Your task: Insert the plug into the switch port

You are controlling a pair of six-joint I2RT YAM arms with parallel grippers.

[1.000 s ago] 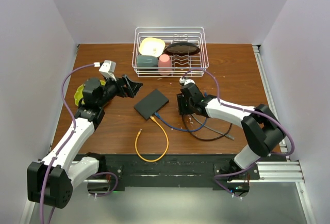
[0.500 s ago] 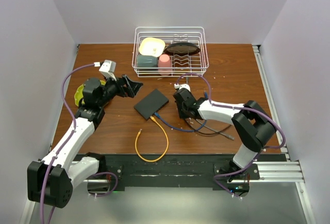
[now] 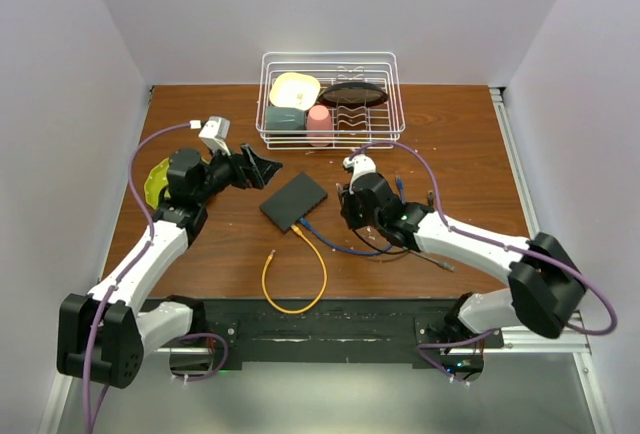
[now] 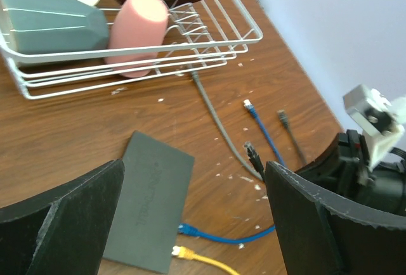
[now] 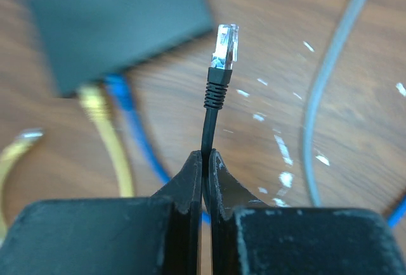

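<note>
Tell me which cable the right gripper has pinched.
The black cable, clamped just below its clear plug by the right gripper. The yellow cable and blue cable end at the switch box; the grey cable lies loose.

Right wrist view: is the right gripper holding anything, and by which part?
The right gripper is shut on the black cable, pinching the cord just below the ribbed boot of the plug. The plug itself sticks out free.

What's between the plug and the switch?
Nothing visible: bare table separates the plug, its black cable in the right gripper, from the switch. A yellow cable and a blue cable fill two of its ports.
</note>
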